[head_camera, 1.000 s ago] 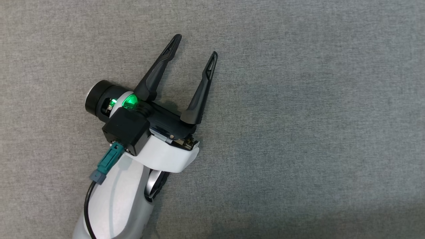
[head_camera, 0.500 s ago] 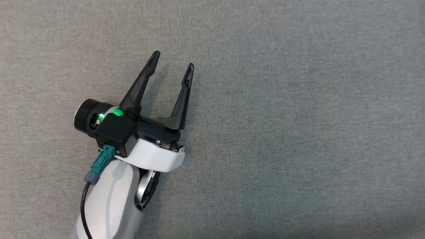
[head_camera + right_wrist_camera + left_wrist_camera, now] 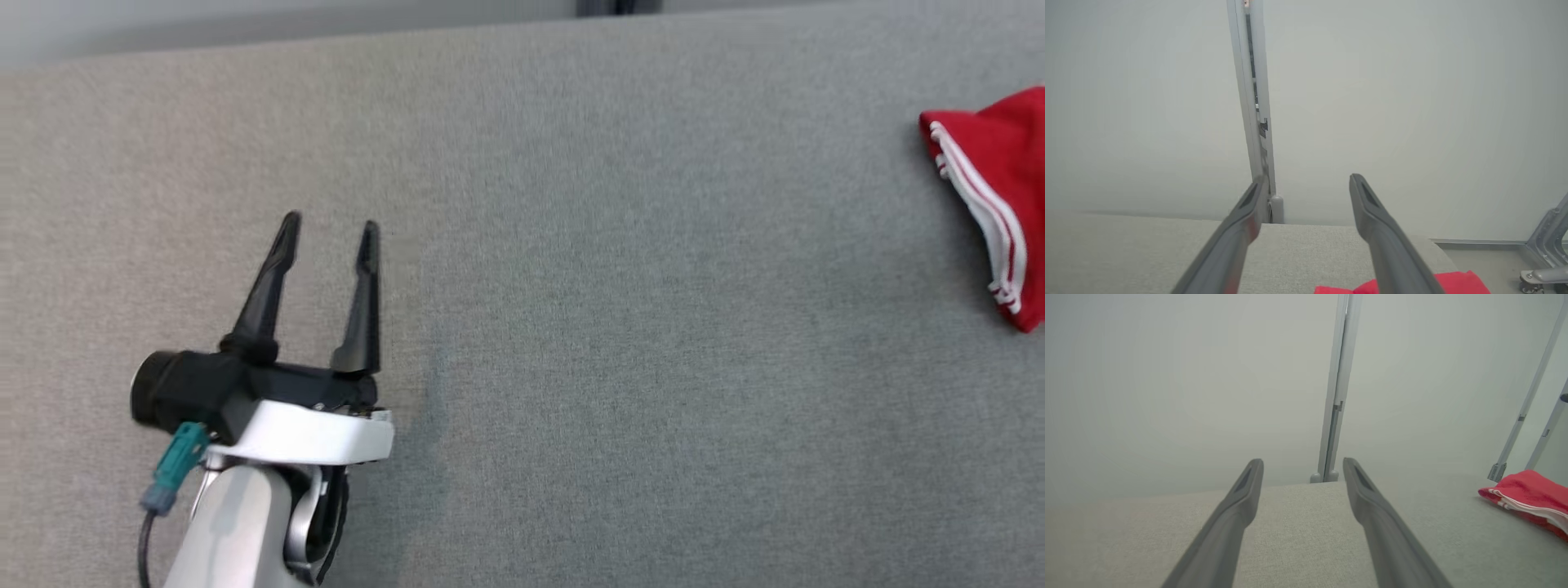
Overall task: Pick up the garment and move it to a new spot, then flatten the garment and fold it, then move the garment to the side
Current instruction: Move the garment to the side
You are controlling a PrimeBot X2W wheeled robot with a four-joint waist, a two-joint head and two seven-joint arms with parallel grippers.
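The garment (image 3: 992,188) is red cloth with white stripes, lying bunched at the far right of the grey fabric table (image 3: 653,327). My left gripper (image 3: 331,222) hovers at the lower left, far from the garment, open with nothing between its fingers. In the left wrist view the left gripper (image 3: 1302,461) points at the table's far edge, and the garment (image 3: 1527,492) lies off to its right. The right gripper (image 3: 1307,179) stands open and empty in its own wrist view, with the garment (image 3: 1466,283) just beneath its right finger.
The table's far edge (image 3: 326,45) runs along the top of the head view, with a pale wall behind it. A vertical wall post (image 3: 1337,388) stands beyond that edge. Slanted metal frame legs (image 3: 1523,412) rise behind the garment.
The head camera has shifted, bringing the table's far edge and the red garment into view. The left gripper now sits lower and further left in that view, still open.
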